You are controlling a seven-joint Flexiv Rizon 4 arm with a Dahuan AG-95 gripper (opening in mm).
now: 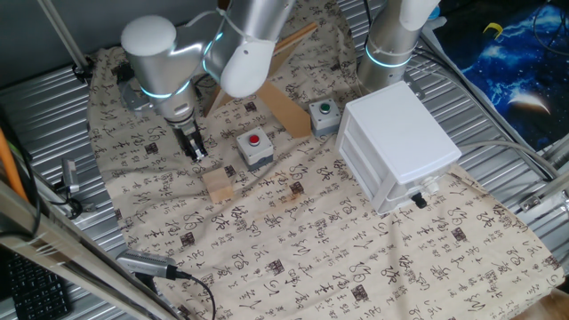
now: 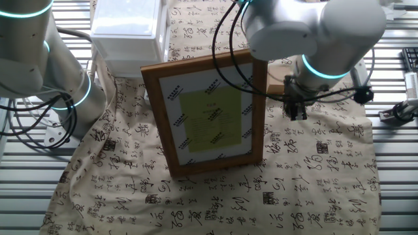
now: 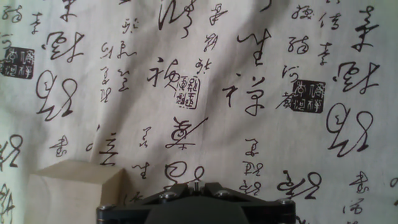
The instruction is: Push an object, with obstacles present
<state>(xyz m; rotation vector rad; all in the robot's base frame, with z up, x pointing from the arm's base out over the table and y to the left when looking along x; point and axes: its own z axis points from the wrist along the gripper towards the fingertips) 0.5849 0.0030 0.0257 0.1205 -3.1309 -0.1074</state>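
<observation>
lying on the printed cloth (image 1: 293, 240), block (image 1: 218, 186) just beside and below the gripper (image 1: 197, 153) in one fixed view, toward the camera and a little right of the fingertips. hanging close over the cloth, gripper looking pressed together, though too small here to be certain. apparently not touching the block, a narrow strip of cloth showing between them.

showing at the lower left in the hand view, block (image 3: 74, 186) sitting left of the dark gripper (image 3: 196, 186) at the bottom edge, fingers there appearing closed.

sitting just right of the block, red button box (image 1: 255, 147); standing farther back right, green button box (image 1: 324, 115); leaning behind them, frame (image 1: 286, 105); standing well apart at the right, white cabinet (image 1: 400, 147).

filling the middle of the other fixed view, frame (image 2: 210, 114) standing upright, gripper (image 2: 294, 109) pointing down just past its right edge, with the block (image 2: 276, 77) partly hidden behind.
</observation>
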